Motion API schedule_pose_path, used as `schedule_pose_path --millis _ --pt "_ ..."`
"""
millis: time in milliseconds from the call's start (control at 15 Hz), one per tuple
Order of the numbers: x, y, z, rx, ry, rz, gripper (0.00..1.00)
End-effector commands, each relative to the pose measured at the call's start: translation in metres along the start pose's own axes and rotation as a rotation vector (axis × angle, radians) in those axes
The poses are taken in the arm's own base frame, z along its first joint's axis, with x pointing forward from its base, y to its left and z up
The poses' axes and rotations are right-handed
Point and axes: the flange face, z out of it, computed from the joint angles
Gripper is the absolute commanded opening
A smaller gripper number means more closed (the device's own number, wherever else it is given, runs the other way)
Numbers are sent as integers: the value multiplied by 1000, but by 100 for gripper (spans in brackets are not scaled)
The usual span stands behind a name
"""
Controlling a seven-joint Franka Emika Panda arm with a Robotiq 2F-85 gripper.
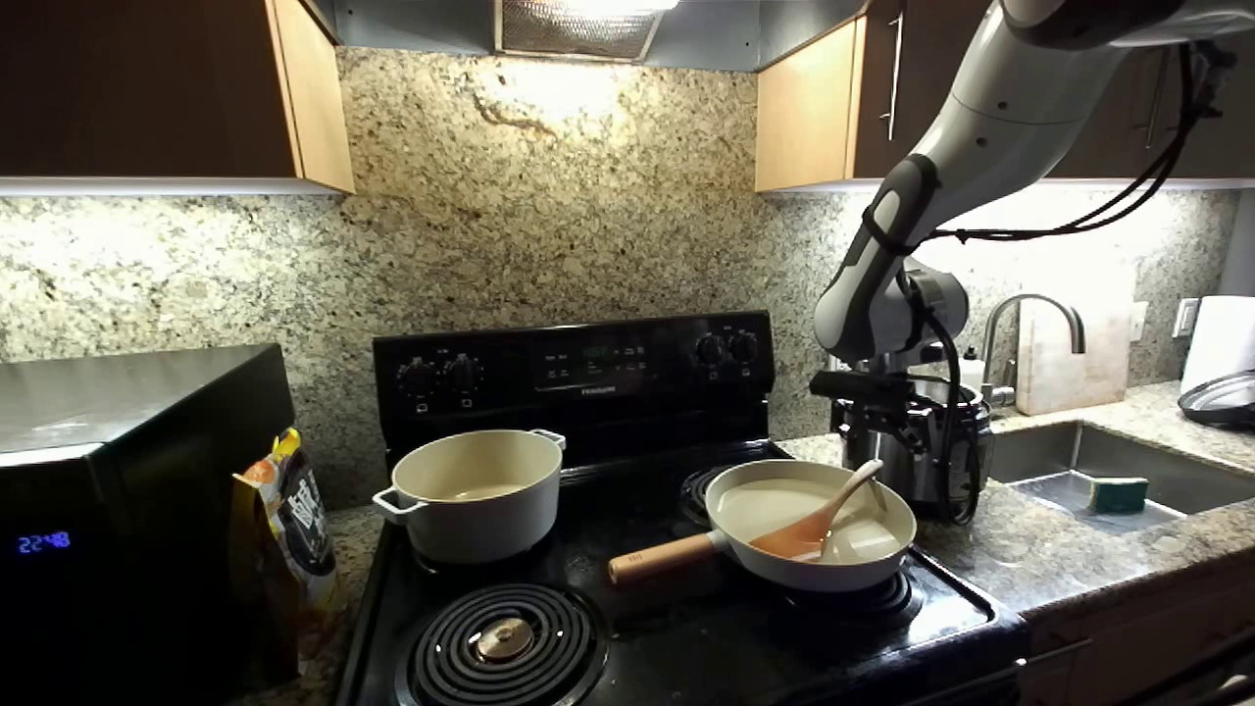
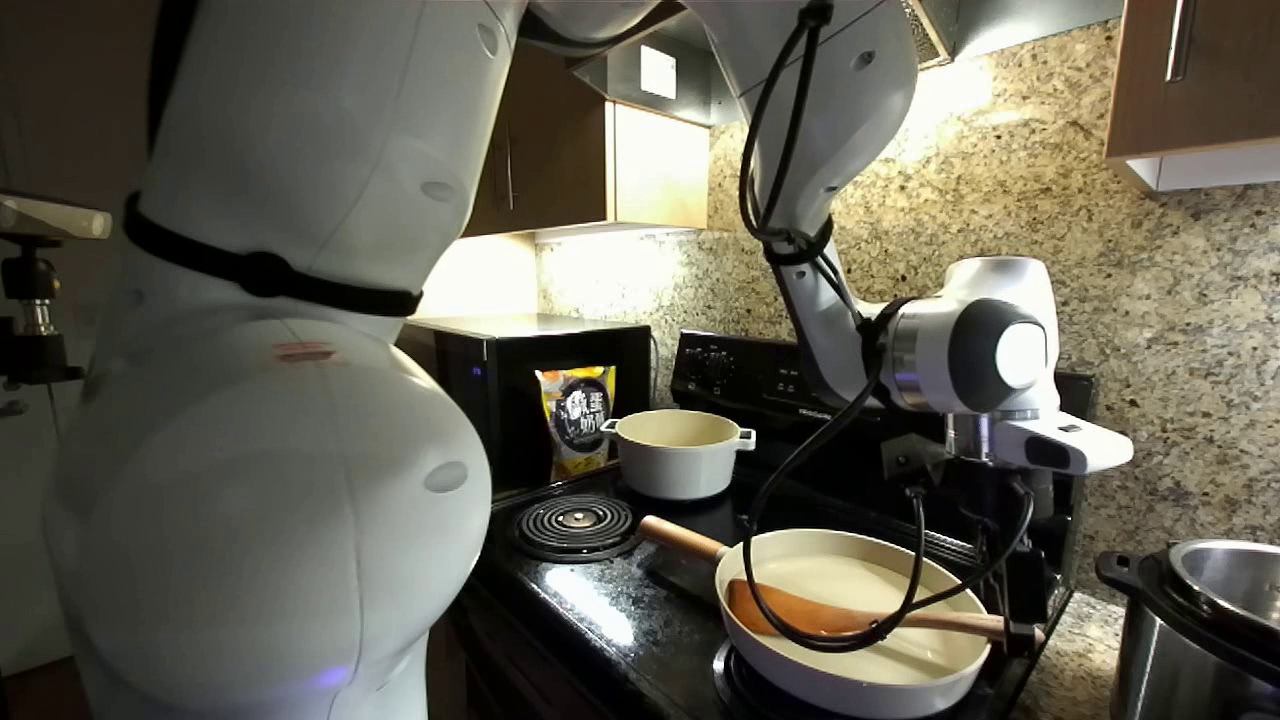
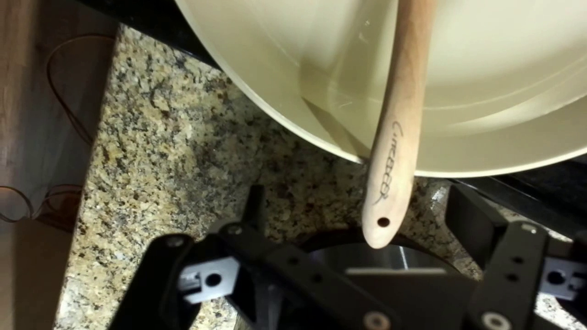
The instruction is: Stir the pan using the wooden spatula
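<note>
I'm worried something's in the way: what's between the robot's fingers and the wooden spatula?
Nothing shows: in the wrist view, the gripper stands open, with bare gaps on both sides of the wooden spatula, countertop showing below.

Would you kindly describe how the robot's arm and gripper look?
The Panda arm is whitish grey and rounded, with dark joint covers, black straps, black cables and a faint reddish marking. The Robotiq gripper is black, with flat pads and silvery metal plates.
</note>
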Motion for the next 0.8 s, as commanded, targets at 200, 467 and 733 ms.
schedule_pose_path --millis 200,467,733 --pt "5 -5 3 10 -3 -5 100" --pt "7 -7 5 8 2 -8 74" --pt "8 -8 5 8 4 -8 47"
